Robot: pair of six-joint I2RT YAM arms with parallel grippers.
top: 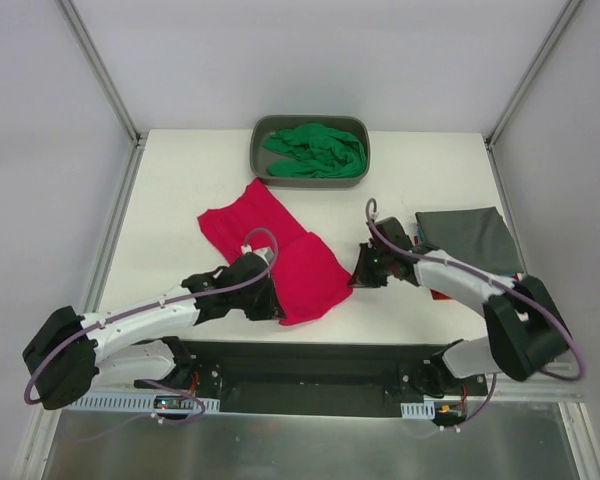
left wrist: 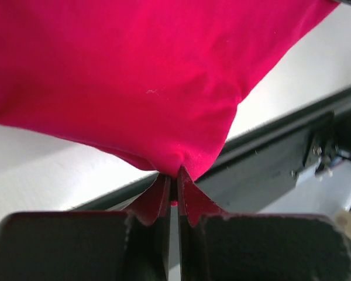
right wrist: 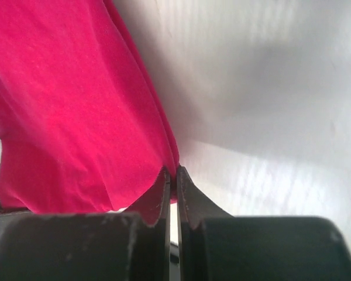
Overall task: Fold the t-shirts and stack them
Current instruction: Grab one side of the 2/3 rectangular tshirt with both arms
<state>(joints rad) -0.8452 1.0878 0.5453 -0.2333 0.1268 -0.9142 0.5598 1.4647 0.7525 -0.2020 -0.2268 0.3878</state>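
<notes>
The crimson-pink t-shirt (top: 280, 250) lies spread on the white table, partly folded. My left gripper (top: 277, 308) is shut on its near corner, seen pinched in the left wrist view (left wrist: 174, 174) with the shirt (left wrist: 134, 76) above. My right gripper (top: 354, 277) is shut on the shirt's right edge; the right wrist view (right wrist: 173, 172) shows the fabric (right wrist: 64, 117) clamped. A bright green t-shirt (top: 315, 150) lies crumpled in the grey tub (top: 259, 150). A folded dark grey t-shirt (top: 470, 238) lies at the right, with a bit of red fabric (top: 438, 294) under it. A sliver of the teal shirt shows at the left edge, under the dark grey one.
The table's near edge with a black rail (top: 310, 350) runs just on the near side of both grippers. Metal frame posts (top: 100, 70) stand at the back corners.
</notes>
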